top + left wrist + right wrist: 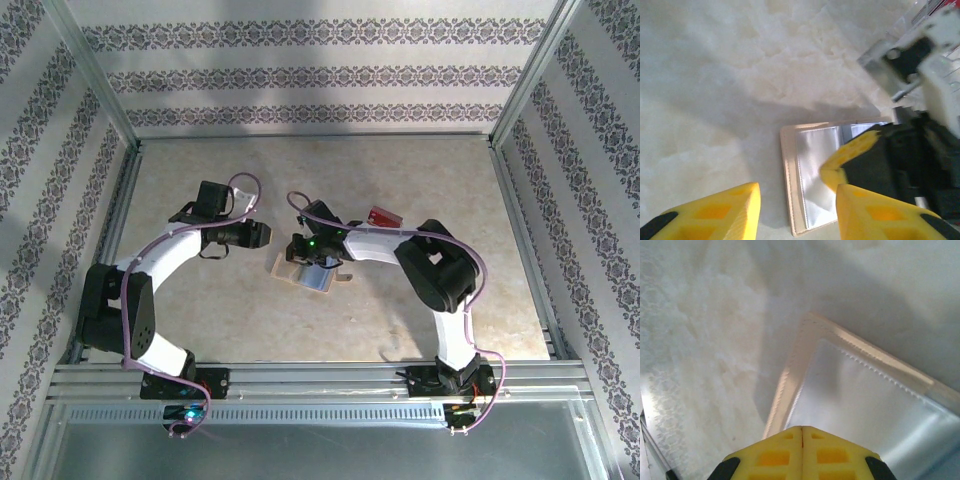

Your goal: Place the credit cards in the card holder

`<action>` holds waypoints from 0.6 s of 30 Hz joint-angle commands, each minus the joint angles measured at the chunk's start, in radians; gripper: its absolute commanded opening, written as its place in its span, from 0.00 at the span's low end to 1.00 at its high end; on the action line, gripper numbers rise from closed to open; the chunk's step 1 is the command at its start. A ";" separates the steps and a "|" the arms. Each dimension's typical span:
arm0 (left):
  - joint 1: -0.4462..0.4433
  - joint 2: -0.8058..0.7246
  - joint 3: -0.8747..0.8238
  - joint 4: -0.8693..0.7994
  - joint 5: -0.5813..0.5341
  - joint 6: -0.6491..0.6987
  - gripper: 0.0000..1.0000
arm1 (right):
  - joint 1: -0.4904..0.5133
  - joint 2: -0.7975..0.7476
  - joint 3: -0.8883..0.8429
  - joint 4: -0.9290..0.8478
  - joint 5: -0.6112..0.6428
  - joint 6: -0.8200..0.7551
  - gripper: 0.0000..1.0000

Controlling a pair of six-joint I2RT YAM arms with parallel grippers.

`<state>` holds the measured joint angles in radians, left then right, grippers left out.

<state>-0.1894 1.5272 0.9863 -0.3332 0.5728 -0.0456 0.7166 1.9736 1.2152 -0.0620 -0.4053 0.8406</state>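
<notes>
The tan card holder (284, 266) lies open on the table, its clear sleeves (815, 170) facing up. My right gripper (302, 252) is shut, and its yellow tips (802, 429) move just above a sleeve (865, 405) just inside the stitched tan border (790, 380); nothing shows between the fingers. My left gripper (264, 236) hovers open just left of the holder, its fingers (742, 200) straddling the holder's near corner in the left wrist view. One red credit card (383, 217) lies on the table behind the right forearm, apart from the holder.
The holder's small closing tab (345, 277) sticks out at its right side. The right arm's black wrist (910, 170) crowds the right side of the holder. Aluminium frame rails (300, 372) and patterned walls bound the pale marble-look table (250, 320).
</notes>
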 commanded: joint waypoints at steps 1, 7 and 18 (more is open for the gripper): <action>-0.036 0.026 0.114 -0.091 -0.027 0.103 0.47 | -0.047 -0.159 0.008 -0.098 0.058 -0.098 0.11; -0.111 0.080 0.249 -0.079 -0.073 0.159 0.59 | -0.143 -0.356 0.035 -0.380 0.178 -0.364 0.30; -0.292 0.302 0.443 -0.052 -0.162 0.196 0.82 | -0.454 -0.536 -0.011 -0.550 0.231 -0.693 0.64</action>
<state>-0.4419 1.7863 1.3682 -0.3744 0.4530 0.1062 0.3233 1.4517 1.2274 -0.5365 -0.1970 0.2691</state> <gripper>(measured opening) 0.809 0.625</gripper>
